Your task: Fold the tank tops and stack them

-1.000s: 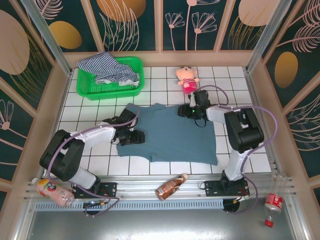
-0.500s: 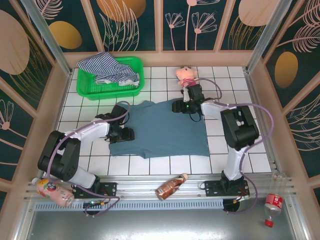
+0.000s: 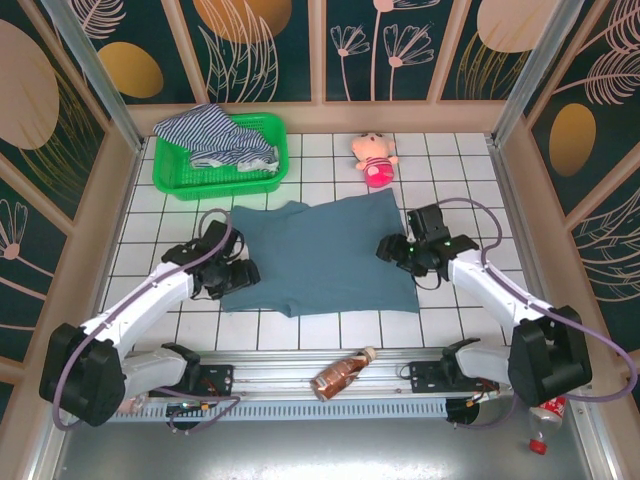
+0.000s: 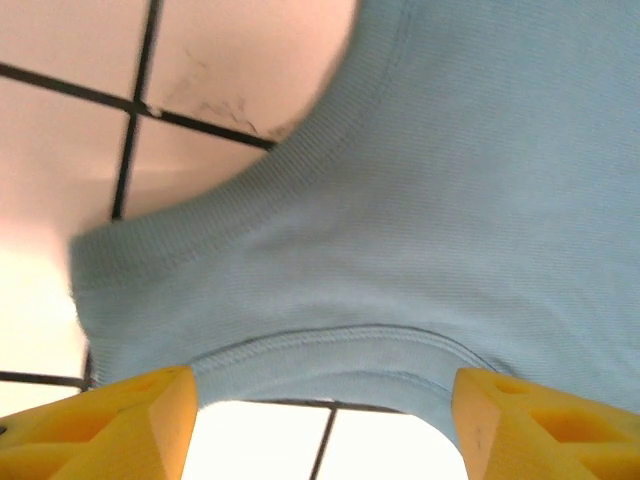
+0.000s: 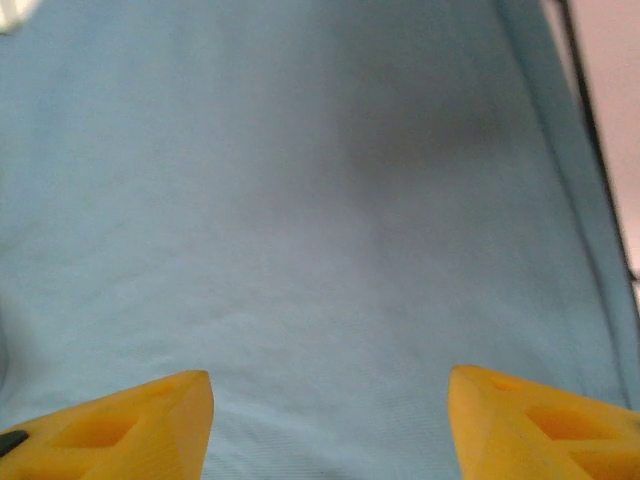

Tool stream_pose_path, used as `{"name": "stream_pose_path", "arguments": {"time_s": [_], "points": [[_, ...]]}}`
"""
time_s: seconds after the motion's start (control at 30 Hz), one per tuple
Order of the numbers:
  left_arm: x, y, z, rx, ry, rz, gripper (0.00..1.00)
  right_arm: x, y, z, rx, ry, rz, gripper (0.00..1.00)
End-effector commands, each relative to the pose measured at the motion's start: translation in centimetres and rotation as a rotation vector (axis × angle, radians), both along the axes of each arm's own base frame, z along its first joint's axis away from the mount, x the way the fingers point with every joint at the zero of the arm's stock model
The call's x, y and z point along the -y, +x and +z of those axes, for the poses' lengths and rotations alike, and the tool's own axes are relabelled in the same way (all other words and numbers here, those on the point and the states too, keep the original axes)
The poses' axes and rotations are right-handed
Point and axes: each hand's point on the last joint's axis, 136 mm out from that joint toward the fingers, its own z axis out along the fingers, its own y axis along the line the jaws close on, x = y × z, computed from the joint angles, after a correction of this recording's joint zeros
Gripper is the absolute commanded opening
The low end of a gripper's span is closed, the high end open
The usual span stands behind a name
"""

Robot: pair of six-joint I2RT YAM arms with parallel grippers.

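Striped top (image 3: 213,133) piled in green basket (image 3: 216,186); teal top (image 3: 320,255) spread on desk (image 3: 455,165) between left claw (image 3: 243,272) and right claw (image 3: 387,248), both parted.

Teal top (image 3: 320,255) flat mid-table; tile (image 3: 470,190) bare L & R of it; green basket (image 3: 215,184) w/ striped top (image 3: 215,135) blocks far-L corner; doll (image 3: 374,160) near top's far-R edge.

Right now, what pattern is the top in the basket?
Thin navy-and-white stripes; the top shows best from the overhead camera.
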Motion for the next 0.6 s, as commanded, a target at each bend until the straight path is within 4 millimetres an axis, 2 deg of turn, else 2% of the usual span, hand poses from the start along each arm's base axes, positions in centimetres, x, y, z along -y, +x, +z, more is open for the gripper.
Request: {"name": "stream_pose_path", "arguments": {"time_s": [0.0, 0.13, 0.27, 0.47, 0.57], "points": [[3.8, -1.0, 0.3, -0.039, -0.093, -0.003, 0.69, 2.7, -3.3, -1.9, -0.173, -0.049, -0.220, 0.62], [7.4, -1.8, 0.7, -0.039, -0.146, -0.043, 0.69, 3.9, -4.9, -2.8, -0.238, -0.083, -0.309, 0.60], [10.7, -3.7, 0.3, -0.069, -0.183, -0.077, 0.69, 5.8, -6.7, -3.5, -0.314, -0.125, -0.393, 0.58], [11.9, -5.4, -1.4, -0.094, -0.214, -0.044, 0.67, 6.9, -8.8, -4.3, -0.408, -0.105, -0.461, 0.58], [12.5, -5.4, -1.9, -0.089, -0.209, -0.051, 0.66, 6.7, -9.5, -5.3, -0.443, -0.078, -0.463, 0.57]]}}
